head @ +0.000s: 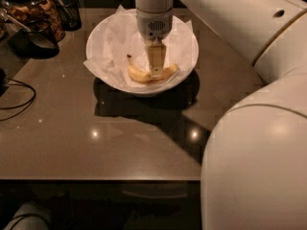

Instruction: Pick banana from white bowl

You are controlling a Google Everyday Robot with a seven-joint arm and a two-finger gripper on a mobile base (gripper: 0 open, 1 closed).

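A curved yellow banana [139, 74] lay in a wide white paper-lined bowl [186, 68] near the far edge of the brown counter [96, 143]. The robot's gripper [156, 72] pointed straight down onto the banana's middle. Whether it was closed around the banana could not be told.

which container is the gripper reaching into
The white bowl, wide and paper-lined: the gripper is down inside it, at the banana. The glass jar and the dark cup stand apart at the far corner of the table.
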